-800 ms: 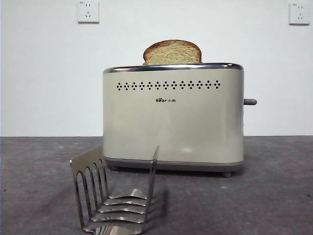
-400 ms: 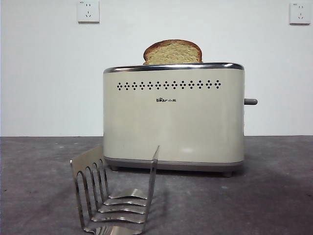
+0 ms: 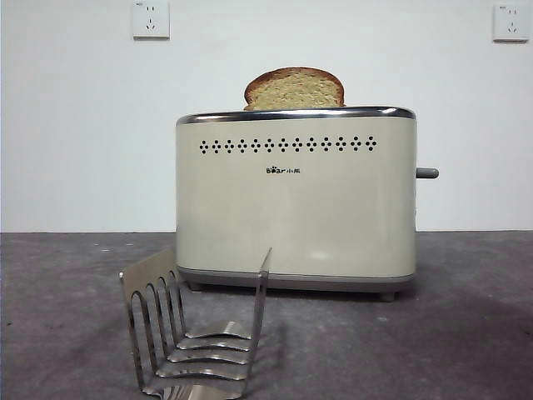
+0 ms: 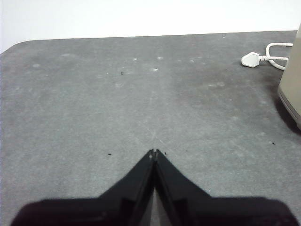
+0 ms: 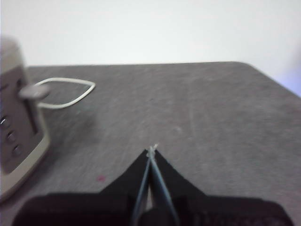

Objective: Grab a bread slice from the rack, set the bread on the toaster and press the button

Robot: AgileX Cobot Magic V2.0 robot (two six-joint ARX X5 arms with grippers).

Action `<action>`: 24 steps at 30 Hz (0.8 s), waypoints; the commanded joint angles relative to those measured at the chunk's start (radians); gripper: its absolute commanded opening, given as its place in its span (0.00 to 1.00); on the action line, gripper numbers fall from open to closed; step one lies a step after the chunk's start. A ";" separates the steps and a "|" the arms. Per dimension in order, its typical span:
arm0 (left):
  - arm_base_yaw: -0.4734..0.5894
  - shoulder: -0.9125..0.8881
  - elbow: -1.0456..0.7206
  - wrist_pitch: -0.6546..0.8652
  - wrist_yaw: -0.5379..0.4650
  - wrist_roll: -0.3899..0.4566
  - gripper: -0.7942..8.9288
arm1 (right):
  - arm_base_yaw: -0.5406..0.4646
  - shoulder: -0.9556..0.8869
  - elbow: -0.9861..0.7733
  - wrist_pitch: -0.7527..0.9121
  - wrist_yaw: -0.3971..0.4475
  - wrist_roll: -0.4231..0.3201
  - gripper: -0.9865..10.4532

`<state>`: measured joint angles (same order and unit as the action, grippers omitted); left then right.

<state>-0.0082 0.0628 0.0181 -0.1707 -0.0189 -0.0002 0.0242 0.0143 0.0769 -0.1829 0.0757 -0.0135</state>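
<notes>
Bread, our slice of bread (image 3: pixel 294 88), stands in the toaster (image 3: pixel 296 196) behind the rack (image 3: pixel 196 333); we judge pressing the button (image 3: pixel 426 173) remains, pushed straight down. Left wrist: our left gripper (image 4: pixel 154 152) is clenched, empty, over bare surface (image 4: pixel 94 103). Right wrist: our right gripper (image 5: pixel 151 150), clenched and empty, sits near the lever.

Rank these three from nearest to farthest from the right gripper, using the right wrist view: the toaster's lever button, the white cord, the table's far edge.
From the right gripper, jaws shut:
1. The button, on the toaster side.
2. The white cord, looping behind the toaster.
3. The table's far edge, against the wall.
</notes>
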 commanded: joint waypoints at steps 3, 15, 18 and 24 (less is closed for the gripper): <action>-0.002 0.000 -0.011 0.007 0.000 0.008 0.08 | 0.001 -0.006 -0.046 0.010 -0.016 -0.041 0.09; -0.002 0.003 -0.011 0.007 0.000 0.008 0.08 | 0.001 -0.006 -0.063 0.000 -0.021 -0.042 0.09; -0.002 0.004 -0.011 0.007 0.000 0.009 0.08 | 0.001 -0.006 -0.063 0.000 -0.024 -0.042 0.09; -0.002 0.004 -0.011 0.007 0.000 0.008 0.08 | 0.001 -0.006 -0.063 0.000 -0.024 -0.042 0.09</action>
<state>-0.0082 0.0654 0.0181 -0.1707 -0.0189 -0.0002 0.0242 0.0101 0.0246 -0.1879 0.0525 -0.0525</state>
